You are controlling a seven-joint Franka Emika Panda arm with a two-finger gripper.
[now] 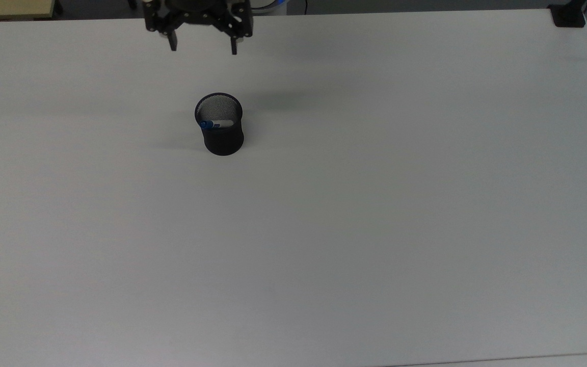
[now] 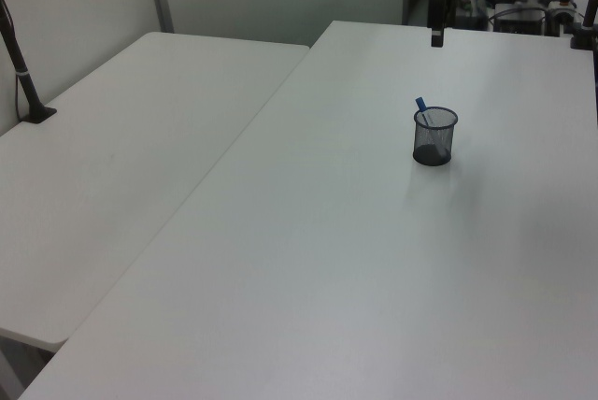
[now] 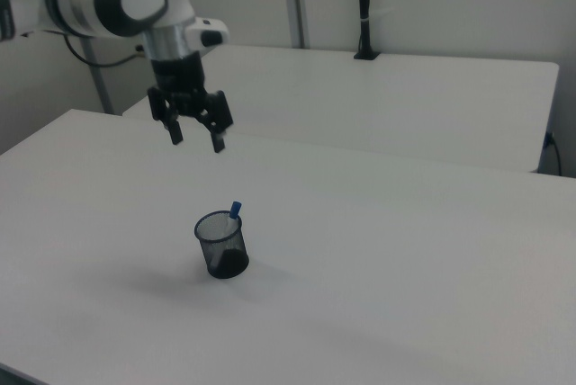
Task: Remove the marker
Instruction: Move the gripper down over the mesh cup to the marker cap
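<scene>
Top view: slim white marker with blue cap [image 1: 216, 124] leans inside black mesh cup [image 1: 220, 133] on white counter [image 1: 375, 204]; gripper [image 1: 203, 49] fingers wide. Right view: cap [image 3: 236, 209] pokes above rim; pinch there. Light, stiff, probably slick.

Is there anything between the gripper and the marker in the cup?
No. In the right view, open air separates the gripper from the marker leaning in the cup; the top view shows bare table there.
</scene>
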